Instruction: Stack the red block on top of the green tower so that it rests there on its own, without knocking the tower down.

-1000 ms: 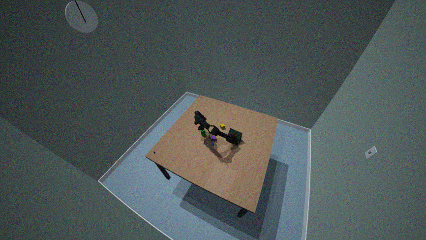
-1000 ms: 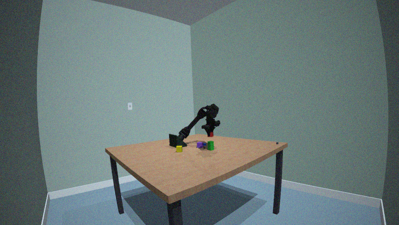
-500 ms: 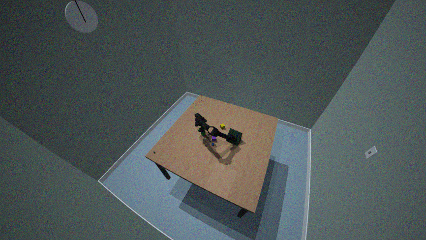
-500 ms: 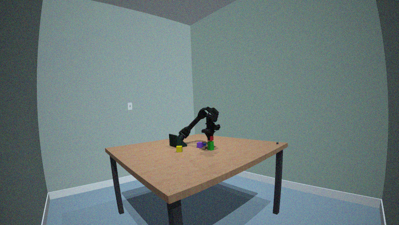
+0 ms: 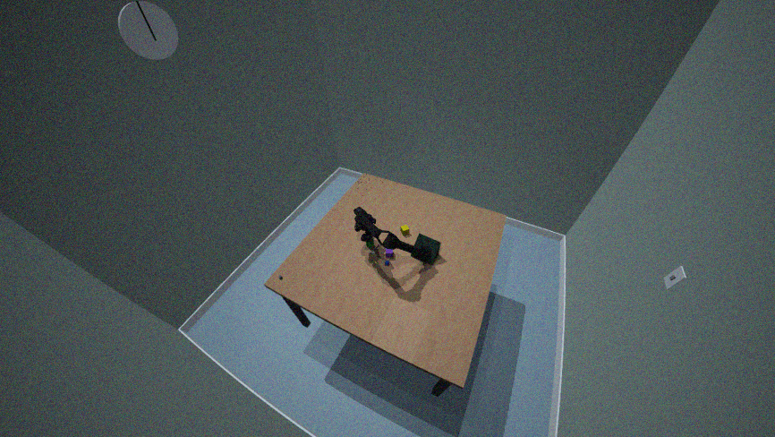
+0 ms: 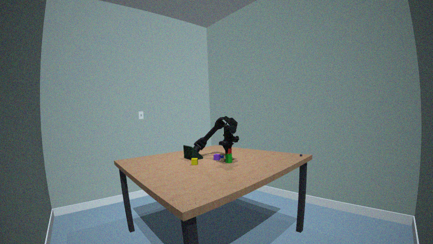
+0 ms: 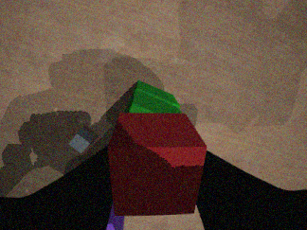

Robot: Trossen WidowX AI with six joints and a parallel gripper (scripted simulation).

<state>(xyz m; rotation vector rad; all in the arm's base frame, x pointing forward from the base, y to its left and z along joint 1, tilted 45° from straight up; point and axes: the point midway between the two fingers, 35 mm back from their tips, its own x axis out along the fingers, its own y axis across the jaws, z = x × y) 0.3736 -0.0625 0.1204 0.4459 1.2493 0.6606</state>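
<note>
My gripper (image 6: 229,150) (image 7: 153,149) is shut on the red block (image 6: 229,150) (image 7: 157,165). It holds the block right over the green tower (image 6: 228,157) (image 7: 153,99) (image 5: 370,245), at or just above its top; I cannot tell whether they touch. In the wrist view the green top shows just beyond the red block's far edge. The tower stands upright near the middle of the wooden table (image 6: 212,184) (image 5: 346,304). In the top view the arm hides the red block.
A purple block (image 6: 216,156) (image 5: 388,252) and a small blue block (image 6: 222,156) (image 5: 387,263) lie close to the tower. A yellow block (image 6: 194,161) (image 5: 404,230) lies near the arm's dark base (image 6: 190,152) (image 5: 426,248).
</note>
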